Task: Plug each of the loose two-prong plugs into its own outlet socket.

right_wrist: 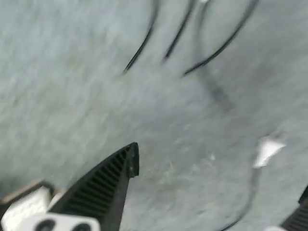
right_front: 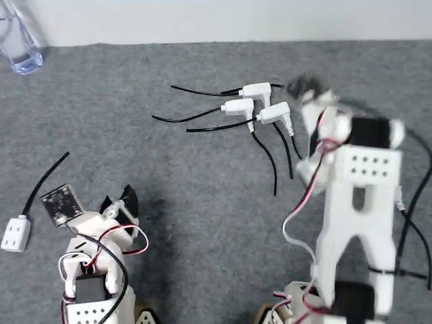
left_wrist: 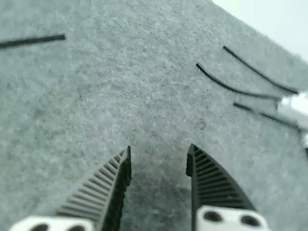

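Three white outlet sockets with plugs [right_front: 255,90] already in them lie close together at the back middle of the grey mat, each pair trailing two short black cables. A white outlet socket block [right_front: 15,234] with its own black cord lies at the left edge. My left gripper [right_front: 121,200] [left_wrist: 159,153] is open near the front left, over bare mat, and holds nothing. My right gripper [right_front: 307,88] [right_wrist: 216,183] is open wide just right of the socket group and is also empty. A white plug [right_wrist: 267,148] lies ahead of it on the mat.
A clear plastic container [right_front: 20,47] stands at the back left corner. Black cable ends [right_front: 273,169] trail toward the front from the plugs. The right arm's white body [right_front: 358,202] stands over the right side of the mat.
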`<control>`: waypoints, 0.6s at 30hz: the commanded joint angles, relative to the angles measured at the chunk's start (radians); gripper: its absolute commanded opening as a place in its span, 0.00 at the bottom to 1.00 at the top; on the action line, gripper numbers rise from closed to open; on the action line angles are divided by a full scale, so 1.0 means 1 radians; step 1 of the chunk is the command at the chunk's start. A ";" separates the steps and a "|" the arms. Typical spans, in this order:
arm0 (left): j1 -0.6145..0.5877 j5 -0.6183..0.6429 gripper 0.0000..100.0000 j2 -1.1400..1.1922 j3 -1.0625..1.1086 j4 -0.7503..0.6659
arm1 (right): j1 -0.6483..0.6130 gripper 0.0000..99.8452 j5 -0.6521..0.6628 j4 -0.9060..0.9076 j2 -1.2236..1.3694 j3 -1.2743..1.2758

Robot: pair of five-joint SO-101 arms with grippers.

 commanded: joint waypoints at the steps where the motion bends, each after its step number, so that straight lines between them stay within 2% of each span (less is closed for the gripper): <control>1: -0.057 -0.209 0.18 -0.008 -0.013 -0.003 | 0.016 0.48 -0.012 -0.122 -0.137 0.302; 4: -0.115 -0.391 0.18 -0.008 -0.012 0.012 | 0.013 0.48 -0.037 -0.328 -0.217 0.551; 10: -0.209 -0.414 0.18 -0.008 -0.097 0.146 | 0.010 0.48 -0.242 -0.762 -0.295 0.924; 15: -0.304 -0.506 0.23 -0.008 -0.096 0.152 | -0.044 0.48 -0.295 -0.878 -0.294 1.054; 18: -0.345 -0.575 0.22 -0.008 -0.096 0.147 | -0.110 0.48 -0.293 -0.912 -0.305 1.100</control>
